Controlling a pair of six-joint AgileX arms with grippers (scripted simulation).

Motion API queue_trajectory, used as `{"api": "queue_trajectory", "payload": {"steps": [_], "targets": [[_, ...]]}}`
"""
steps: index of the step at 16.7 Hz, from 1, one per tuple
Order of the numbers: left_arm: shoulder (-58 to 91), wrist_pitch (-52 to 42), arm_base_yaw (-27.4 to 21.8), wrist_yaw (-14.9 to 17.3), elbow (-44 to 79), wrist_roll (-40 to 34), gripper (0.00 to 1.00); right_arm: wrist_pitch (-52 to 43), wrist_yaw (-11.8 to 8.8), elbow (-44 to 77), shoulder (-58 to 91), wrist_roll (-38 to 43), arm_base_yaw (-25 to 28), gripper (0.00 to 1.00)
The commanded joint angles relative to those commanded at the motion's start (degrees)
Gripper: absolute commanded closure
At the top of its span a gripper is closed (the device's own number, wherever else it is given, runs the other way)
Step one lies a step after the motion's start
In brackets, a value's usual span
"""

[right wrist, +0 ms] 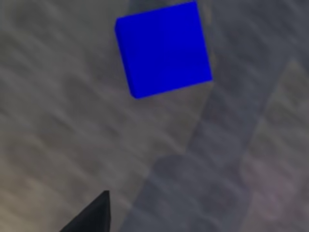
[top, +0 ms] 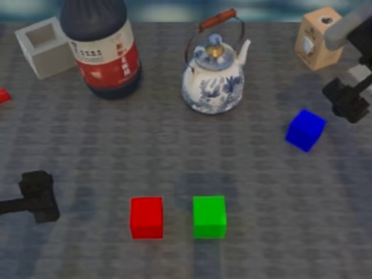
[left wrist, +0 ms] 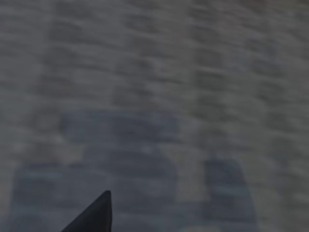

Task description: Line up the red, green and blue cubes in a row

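The red cube [top: 146, 217] and the green cube [top: 209, 216] sit side by side near the table's front, a small gap between them. Farther back on the right the blue cube [top: 305, 129] lies alone, turned slightly; it fills the upper part of the right wrist view [right wrist: 163, 48]. My right gripper [top: 347, 100] hovers just behind and to the right of the blue cube, open and empty, with one dark fingertip [right wrist: 94, 215] showing. At the left edge, my left gripper [top: 38, 196] stands open and holds nothing, well left of the red cube.
A blue-and-white teapot [top: 213, 72] stands at the back centre. A dark bottle with a red label [top: 103, 46] and a hollow grey-white box [top: 42, 46] are at the back left. A wooden block [top: 318, 38] sits back right, a flat red scrap [top: 3, 96] at the left edge.
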Motion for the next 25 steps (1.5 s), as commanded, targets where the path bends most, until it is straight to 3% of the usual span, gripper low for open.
{"api": "queue_trajectory", "payload": {"steps": [5,9,17,25], "targets": [[-23.48,14.73,8.83,0.66,-14.69,12.26,0.0,-12.19,-0.12,19.63,20.96,-5.82,2.69,0.0],[-32.43,22.3,12.39,1.04,-19.16,17.63,0.0,-16.75,-0.29,28.28,29.38,-8.21,3.8,0.0],[-33.24,23.07,12.7,1.08,-19.48,18.13,0.0,-16.07,-0.3,28.0,30.27,-8.47,3.73,0.0],[-33.24,23.07,12.7,1.08,-19.48,18.13,0.0,-1.46,-0.27,17.16,33.9,-8.3,3.99,0.0]]}}
